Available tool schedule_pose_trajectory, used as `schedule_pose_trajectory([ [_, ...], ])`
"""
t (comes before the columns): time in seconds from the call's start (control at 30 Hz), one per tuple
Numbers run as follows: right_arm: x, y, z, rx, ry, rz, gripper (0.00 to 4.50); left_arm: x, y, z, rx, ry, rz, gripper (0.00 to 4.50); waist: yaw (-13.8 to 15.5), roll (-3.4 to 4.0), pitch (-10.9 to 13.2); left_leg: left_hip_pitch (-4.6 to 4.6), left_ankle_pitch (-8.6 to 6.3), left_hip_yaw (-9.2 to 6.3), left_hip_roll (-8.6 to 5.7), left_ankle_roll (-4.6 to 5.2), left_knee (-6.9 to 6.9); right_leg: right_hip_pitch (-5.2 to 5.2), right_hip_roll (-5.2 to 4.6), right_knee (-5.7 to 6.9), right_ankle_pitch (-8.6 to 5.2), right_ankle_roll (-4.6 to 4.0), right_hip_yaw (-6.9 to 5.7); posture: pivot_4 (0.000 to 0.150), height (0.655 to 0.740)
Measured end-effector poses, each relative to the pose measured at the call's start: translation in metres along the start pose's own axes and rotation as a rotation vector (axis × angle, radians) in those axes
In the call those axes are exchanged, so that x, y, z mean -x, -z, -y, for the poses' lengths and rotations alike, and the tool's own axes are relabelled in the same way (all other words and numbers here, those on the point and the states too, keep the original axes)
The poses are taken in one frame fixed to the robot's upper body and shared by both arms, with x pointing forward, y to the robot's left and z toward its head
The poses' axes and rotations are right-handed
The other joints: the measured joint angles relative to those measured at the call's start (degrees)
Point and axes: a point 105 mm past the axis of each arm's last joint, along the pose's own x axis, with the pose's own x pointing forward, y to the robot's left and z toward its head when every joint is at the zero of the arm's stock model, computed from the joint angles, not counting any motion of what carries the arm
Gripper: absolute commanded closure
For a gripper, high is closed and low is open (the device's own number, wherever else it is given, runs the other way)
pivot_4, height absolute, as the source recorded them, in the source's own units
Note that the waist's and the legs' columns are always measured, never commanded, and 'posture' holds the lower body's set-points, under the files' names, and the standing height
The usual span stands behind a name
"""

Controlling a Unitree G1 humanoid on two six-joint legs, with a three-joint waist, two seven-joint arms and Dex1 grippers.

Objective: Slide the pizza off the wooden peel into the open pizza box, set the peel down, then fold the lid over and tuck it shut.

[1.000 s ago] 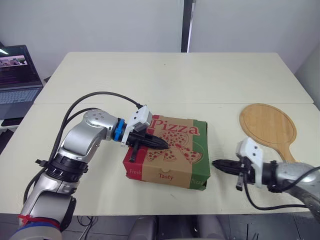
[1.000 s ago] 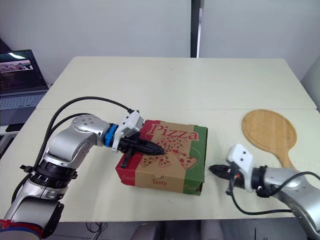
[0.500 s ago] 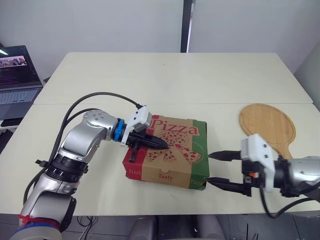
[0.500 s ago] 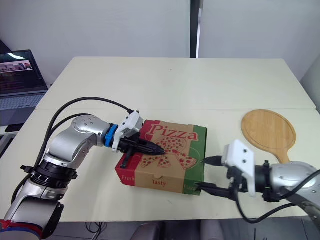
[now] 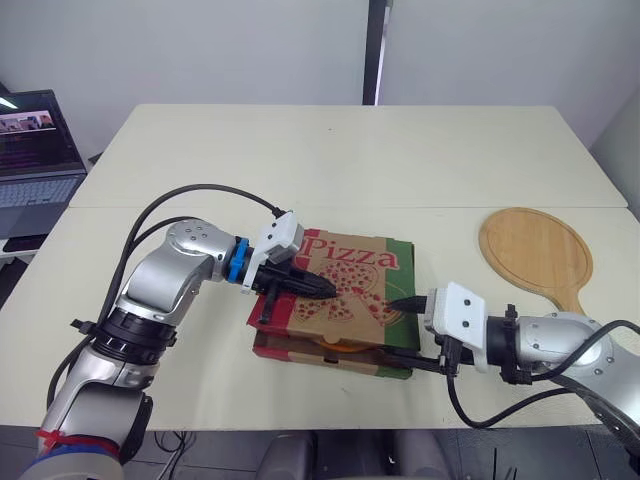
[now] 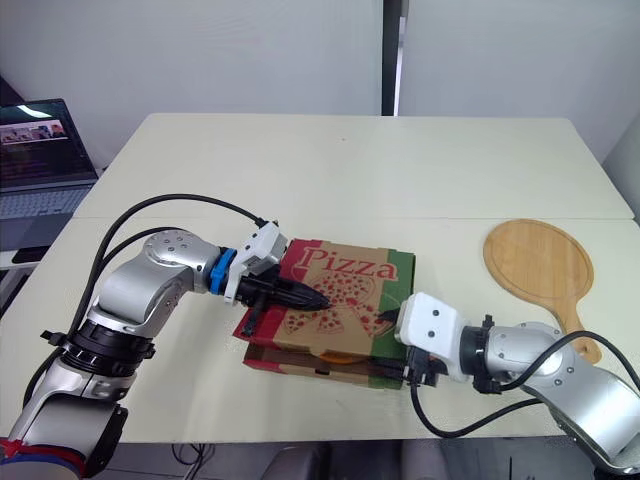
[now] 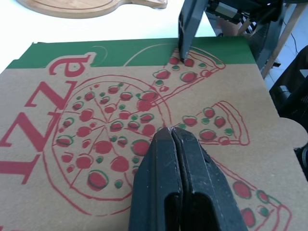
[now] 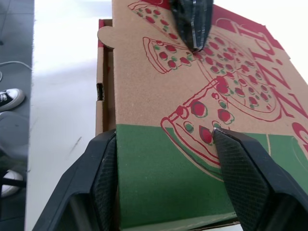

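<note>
The pizza box (image 5: 345, 305), brown with a red and green print, lies at the table's front middle. Its lid sits slightly raised at the front, and an orange strip of pizza (image 5: 335, 346) shows in the gap. My left gripper (image 5: 326, 287) is shut and its tip presses on the lid's middle (image 7: 144, 103). My right gripper (image 5: 417, 331) is open at the box's right end, with the lid's green edge (image 8: 168, 183) between its fingers (image 8: 103, 185). One finger lies over the lid, the other low by the front corner. The wooden peel (image 5: 536, 250) lies bare at the right.
An open laptop (image 5: 35, 150) stands off the table's far left corner. A seam (image 5: 200, 207) runs across the tabletop behind the box. The peel's handle (image 5: 577, 299) points toward the table's front edge, close to my right arm.
My right gripper has opened and moved left from beside the peel to straddle the box's right end. The lid's front has lifted a little. The left gripper has stayed put.
</note>
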Motion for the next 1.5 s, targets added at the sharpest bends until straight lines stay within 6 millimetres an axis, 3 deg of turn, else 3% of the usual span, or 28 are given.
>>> schedule_pose_trajectory([
  [1.2, 0.003, 0.005, -0.008, -0.068, 0.016, 0.005, 1.32, -0.003, 0.004, 0.006, -0.023, -0.001, -0.007, 4.5, 0.0, 0.0, 0.0, 0.01, -0.01, -0.01, 0.0, 0.02, 0.0, 0.01, 0.0, 0.0, 0.0, 0.0, 0.0, 0.15, 0.735],
  [1.5, 0.013, -0.016, -0.002, -0.171, 0.014, 0.111, 1.32, -0.003, 0.004, 0.004, -0.044, -0.018, -0.017, 4.5, 0.0, 0.0, 0.0, 0.03, -0.02, -0.01, 0.01, 0.03, -0.01, 0.02, 0.0, 0.0, 0.0, -0.01, 0.0, 0.15, 0.735],
])
